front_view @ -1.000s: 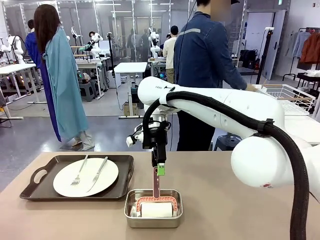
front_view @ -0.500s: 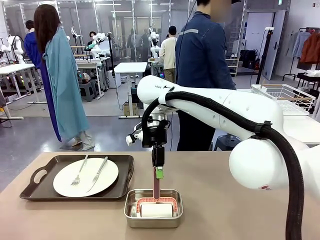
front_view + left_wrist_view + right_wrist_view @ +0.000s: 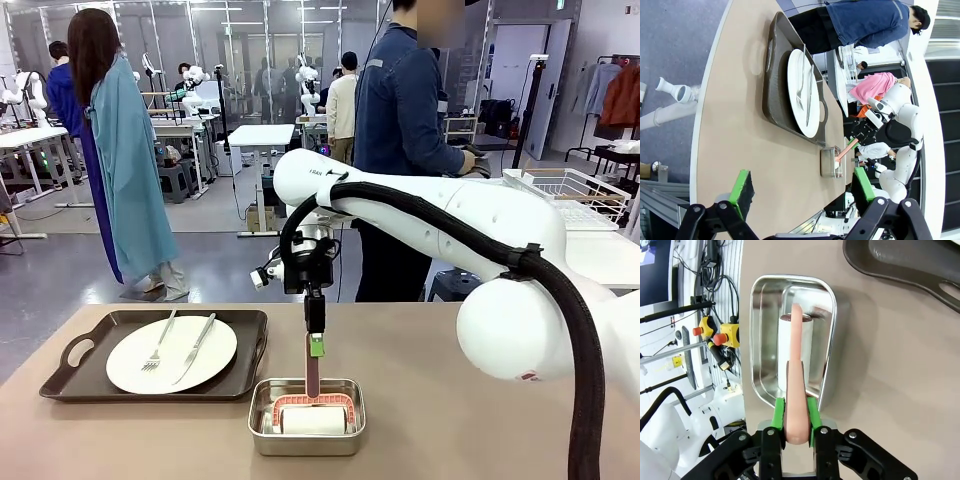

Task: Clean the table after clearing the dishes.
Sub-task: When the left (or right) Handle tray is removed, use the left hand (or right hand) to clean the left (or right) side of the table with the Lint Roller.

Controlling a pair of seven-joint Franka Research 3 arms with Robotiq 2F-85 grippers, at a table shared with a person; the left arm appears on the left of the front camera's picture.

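Observation:
My right gripper hangs over the steel pan, shut on the upright pink handle of a lint roller. The roller's white drum lies in the pan. To the pan's left, a white plate with a fork and a knife rests on a dark tray. My left gripper is open above the near part of the beige table, with the plate, tray and pan beyond it.
A person in a blue jacket stands at the far side, turned toward a white table with a wire rack at the right. My right arm spans the table's right half. A corner of the tray lies close to the pan.
My right gripper's fingers have closed on the roller's pink handle. The person has turned and drawn a hand back from the wire rack. The plate, tray and pan have not moved.

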